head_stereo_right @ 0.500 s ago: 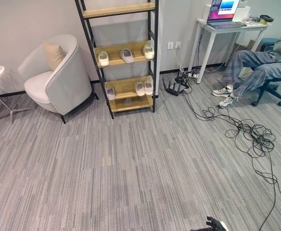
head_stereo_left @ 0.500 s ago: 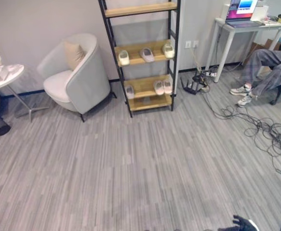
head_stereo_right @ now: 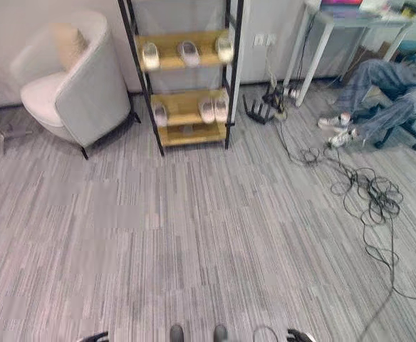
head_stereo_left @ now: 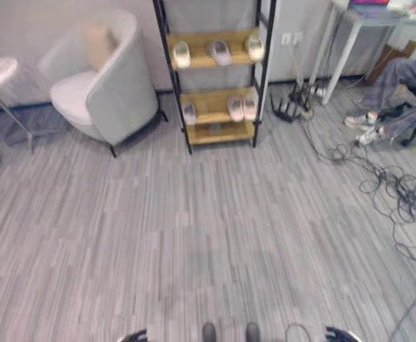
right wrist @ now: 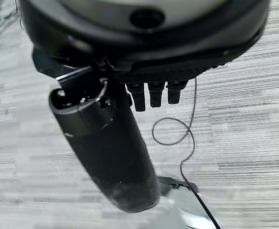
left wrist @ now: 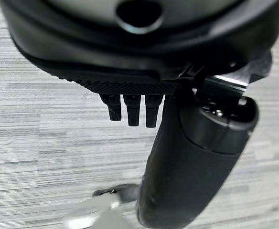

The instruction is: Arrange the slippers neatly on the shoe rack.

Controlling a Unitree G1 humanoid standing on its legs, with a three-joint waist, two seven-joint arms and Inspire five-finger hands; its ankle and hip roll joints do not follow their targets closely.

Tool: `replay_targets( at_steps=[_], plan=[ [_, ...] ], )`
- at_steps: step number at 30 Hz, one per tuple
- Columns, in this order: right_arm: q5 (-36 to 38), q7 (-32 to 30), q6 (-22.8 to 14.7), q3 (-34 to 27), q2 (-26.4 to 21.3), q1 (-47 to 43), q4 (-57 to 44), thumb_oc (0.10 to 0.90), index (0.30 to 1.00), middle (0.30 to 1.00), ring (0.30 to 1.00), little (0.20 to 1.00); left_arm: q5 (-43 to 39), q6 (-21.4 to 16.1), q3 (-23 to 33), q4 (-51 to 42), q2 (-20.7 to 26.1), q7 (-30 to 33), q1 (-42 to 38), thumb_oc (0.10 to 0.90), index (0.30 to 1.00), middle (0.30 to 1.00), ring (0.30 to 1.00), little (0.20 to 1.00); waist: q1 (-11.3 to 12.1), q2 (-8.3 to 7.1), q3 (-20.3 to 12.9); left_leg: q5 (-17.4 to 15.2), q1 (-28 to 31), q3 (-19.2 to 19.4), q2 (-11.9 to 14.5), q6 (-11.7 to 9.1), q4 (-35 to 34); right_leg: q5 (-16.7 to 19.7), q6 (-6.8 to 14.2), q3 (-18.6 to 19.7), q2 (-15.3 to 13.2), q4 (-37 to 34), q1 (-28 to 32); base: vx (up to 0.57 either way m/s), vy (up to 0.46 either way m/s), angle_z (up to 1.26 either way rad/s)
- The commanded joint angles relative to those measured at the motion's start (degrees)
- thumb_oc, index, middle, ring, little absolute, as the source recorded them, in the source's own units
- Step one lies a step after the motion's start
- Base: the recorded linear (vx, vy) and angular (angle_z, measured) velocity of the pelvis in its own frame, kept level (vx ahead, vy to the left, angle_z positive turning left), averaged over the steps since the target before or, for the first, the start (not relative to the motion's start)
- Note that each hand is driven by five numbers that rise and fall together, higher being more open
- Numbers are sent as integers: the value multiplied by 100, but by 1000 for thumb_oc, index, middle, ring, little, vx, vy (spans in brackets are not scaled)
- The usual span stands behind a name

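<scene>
Black-framed wooden shoe rack (head_stereo_left: 219, 85) holds six pale slippers (head_stereo_left: 220, 51) on two shelves. Left hand (left wrist: 144, 81) and right hand (right wrist: 144, 71): fingers straight, empty.

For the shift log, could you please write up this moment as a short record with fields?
shoe rack: black frame with wooden shelves, against the wall across the floor
upper shelf in view: three slippers, spaced apart
lower shelf: three slippers, two side by side, one apart
left hand: holds nothing, floor beyond it
right hand: holds nothing, floor beyond it
armchair: pale, beside the rack
person: seated near the white desk
cables: tangled on floor
</scene>
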Motion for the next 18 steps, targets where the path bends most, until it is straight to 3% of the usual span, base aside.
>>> replay_targets(
  at_steps=[1, 2, 3, 4, 5, 6, 9, 10, 11, 12, 13, 15, 17, 18],
  plan=[
    [-198, -43, -67, 234, -311, 106, -71, 800, 900, 900, 900, 900, 420, -30, -406, 16, -161, 21, 118, 800, 900, 900, 900, 900, 66, 15, 61, -335, -463, 470, 632, 207, 1150, -645, 316, 7, -87, -54, 585, 407, -44, 52],
    [-301, -31, -36, 347, -253, 123, -68, 800, 900, 900, 900, 900, 490, -7, -425, -2, -224, -12, 233, 800, 900, 900, 900, 900, 182, 59, 6, -445, -694, 667, 598, 311, 436, -822, 380, -47, -58, -161, 813, 504, 64, 16],
    [-347, -26, -30, 405, -211, 131, -57, 800, 900, 900, 900, 900, 563, -12, -438, 22, -245, -13, 297, 800, 900, 900, 900, 900, 263, 91, -35, -260, -721, 680, 575, 307, -31, -855, 426, -52, -30, -180, 908, 432, 96, 12],
    [-347, -26, -30, 406, -209, 134, -57, 800, 900, 900, 900, 900, 564, -13, -439, 21, -243, -12, 301, 800, 900, 900, 900, 900, 266, 71, -27, -243, -681, 695, 551, 310, -75, -861, 432, -48, -53, -183, 926, 706, 236, 5],
    [-518, -58, -44, 525, -178, 46, -33, 800, 900, 900, 900, 900, 850, 40, -477, 261, -263, 66, 416, 800, 900, 900, 900, 900, 558, 29, -75, 146, -946, 434, 368, 214, -1488, -1089, 534, 41, -25, -277, 1470, 718, 247, 11],
    [-514, -79, -51, 478, -162, 28, -37, 800, 900, 900, 900, 900, 858, 89, -381, 362, -260, 65, 457, 800, 900, 900, 900, 900, 647, 14, -143, 248, -977, 300, 363, 195, -1657, -1116, 568, 122, 12, -268, 1581, 717, 247, -2],
    [-411, -35, -48, 336, -104, 33, -29, 800, 900, 900, 900, 900, 984, 169, -165, 604, -180, 169, 569, 800, 900, 900, 900, 900, 743, -89, -307, 483, -874, 168, 291, 232, -1529, -1084, 676, 333, -26, -107, 1757, 542, 209, -62],
    [-288, -32, -30, 191, -82, 32, -2, 800, 900, 900, 900, 900, 1105, 217, -92, 699, -66, 219, 564, 800, 900, 900, 900, 900, 754, -207, -466, 470, -841, 236, 239, 350, -1221, -794, 818, 416, -179, 311, 1712, 649, 281, -66],
    [-257, 14, -19, 151, -120, 10, -36, 800, 900, 900, 900, 900, 1045, 204, -36, 688, 26, 217, 510, 800, 900, 900, 900, 900, 729, -360, -566, 174, -686, 346, 113, 525, -918, -15, 1129, 426, -391, 1200, 1525, 782, 365, -52],
    [-306, 5, -5, 158, -189, -32, -106, 800, 900, 900, 900, 900, 913, 177, -19, 592, 56, 211, 452, 800, 900, 900, 900, 900, 705, -356, -569, -11, -473, 428, 81, 642, -856, 727, 1320, 323, -599, 1848, 1252, 608, 309, -47],
    [-308, -11, 10, 138, -218, -48, -170, 800, 900, 900, 900, 900, 805, 178, -50, 458, 71, 237, 364, 800, 900, 900, 900, 900, 644, -342, -557, -166, -239, 459, 30, 758, -824, 1125, 1312, 204, -741, 2317, 1133, 424, 243, -47],
    [-313, -96, -1, 123, -268, -144, -366, 800, 900, 900, 900, 900, 678, 162, -163, 235, 121, 313, 116, 800, 900, 900, 900, 900, 553, -209, -480, -403, 256, 444, -19, 928, -920, 1254, 1185, 12, -861, 3127, 594, 444, 240, -28],
    [-345, -106, -6, 153, -301, -186, -422, 800, 900, 900, 900, 900, 643, 137, -244, 137, 98, 346, 7, 800, 900, 900, 900, 900, 485, -133, -445, -512, 505, 380, -59, 971, -999, 1088, 1100, -75, -888, 3212, 332, 292, 137, 14],
    [-390, -111, -11, 200, -322, -205, -419, 800, 900, 900, 900, 900, 636, 115, -332, 40, 98, 365, -73, 800, 900, 900, 900, 900, 426, -89, -396, -607, 766, 316, -98, 980, -1076, 778, 1016, -196, -872, 3151, 87, 144, 51, 15]
  ],
)
